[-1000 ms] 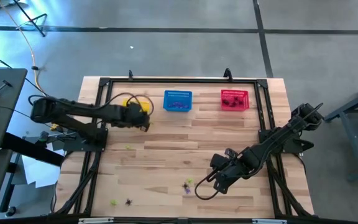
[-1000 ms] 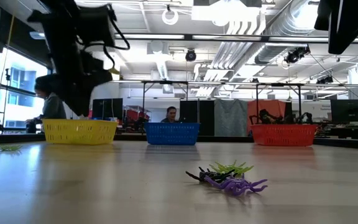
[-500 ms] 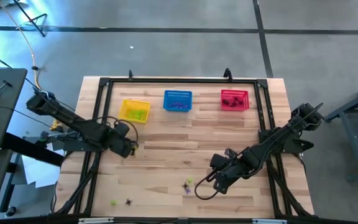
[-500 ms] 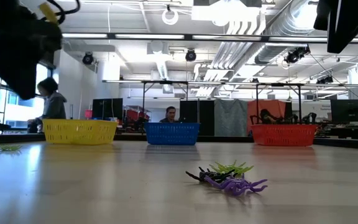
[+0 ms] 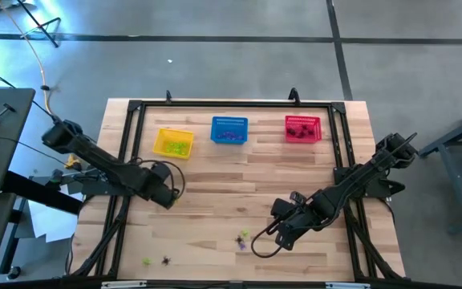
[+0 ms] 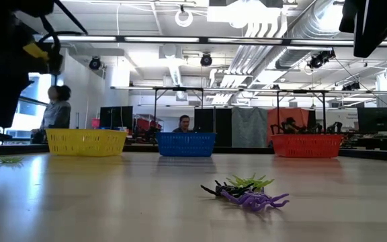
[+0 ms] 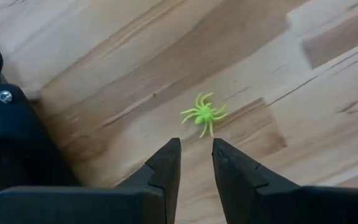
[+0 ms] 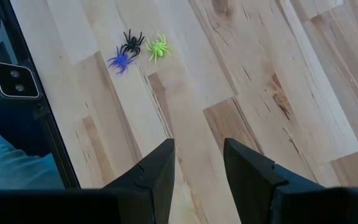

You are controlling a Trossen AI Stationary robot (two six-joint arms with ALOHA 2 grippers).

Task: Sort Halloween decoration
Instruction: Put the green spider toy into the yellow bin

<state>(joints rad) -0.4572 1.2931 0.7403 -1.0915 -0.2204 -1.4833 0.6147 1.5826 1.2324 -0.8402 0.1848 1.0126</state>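
Observation:
The Halloween decoration is tiny plastic spiders. One yellow-green spider lies flat on the wood at the table's left. My left gripper hangs just above it, open, with nothing between its fingers; in the high view this gripper hides the spider. A black spider, a green spider and a purple spider lie in a cluster near the front edge. My right gripper stands open above the table just right of the cluster.
A yellow basket, a blue basket and a red basket stand in a row at the far edge, each with spiders inside. A green spider and a black spider lie at the front left. A person stands beyond the table.
My left gripper has swung from over the yellow basket toward the table's near edge, turning as it went, and now hangs over the lone green spider at the left. The yellow basket is uncovered again.

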